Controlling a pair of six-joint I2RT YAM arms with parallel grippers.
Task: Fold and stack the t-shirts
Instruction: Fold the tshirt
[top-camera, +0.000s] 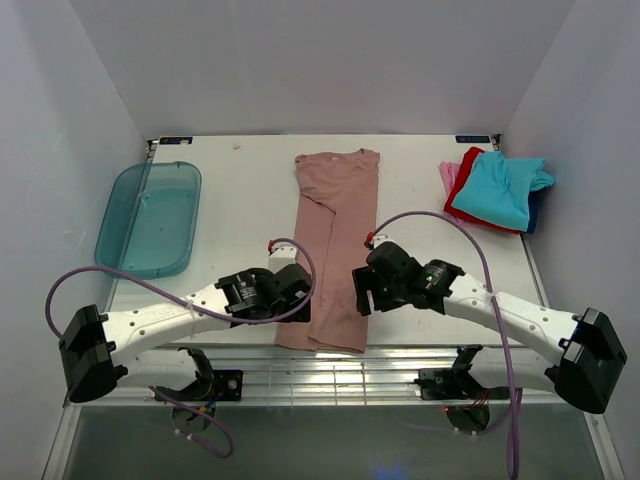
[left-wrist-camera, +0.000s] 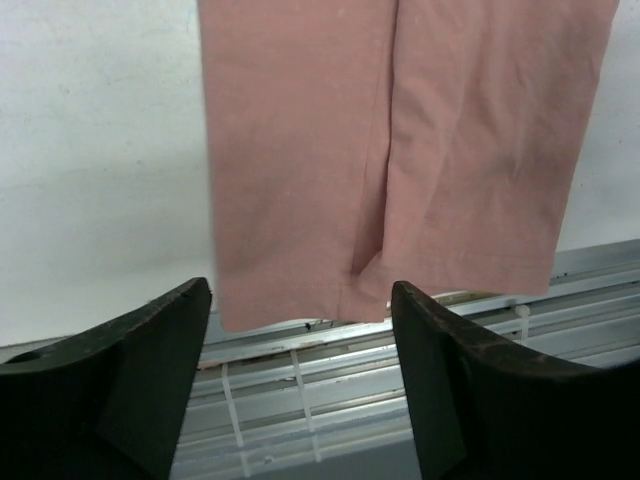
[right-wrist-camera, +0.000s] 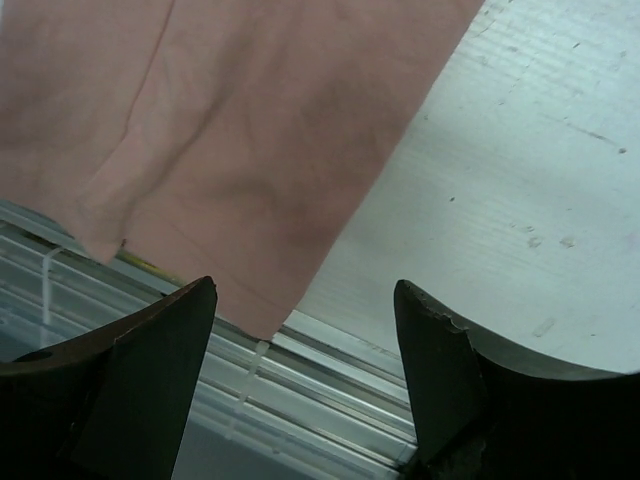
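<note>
Two grippers: both spread wide, nothing held
Left gripper: low at the near table edge, just beside the left side of the dusty-pink tee; touching it or not, cannot tell
Left wrist view: the tee's near-left hem corner lies ahead of the open fingers
Right gripper: low, just beside the tee's right side, facing the left one across the cloth
Right wrist view: the near-right hem corner lies ahead of its fingers
Dusty-pink tee: folded lengthwise into a long strip at mid-table, collar at the far end, hem hanging over the near edge onto the rail
Pile: far-right corner, well apart from the strip; turquoise tee on top, red tee, pale pink tee and dark blue tee showing beneath
Tray: teal, at the left edge of the table
</note>
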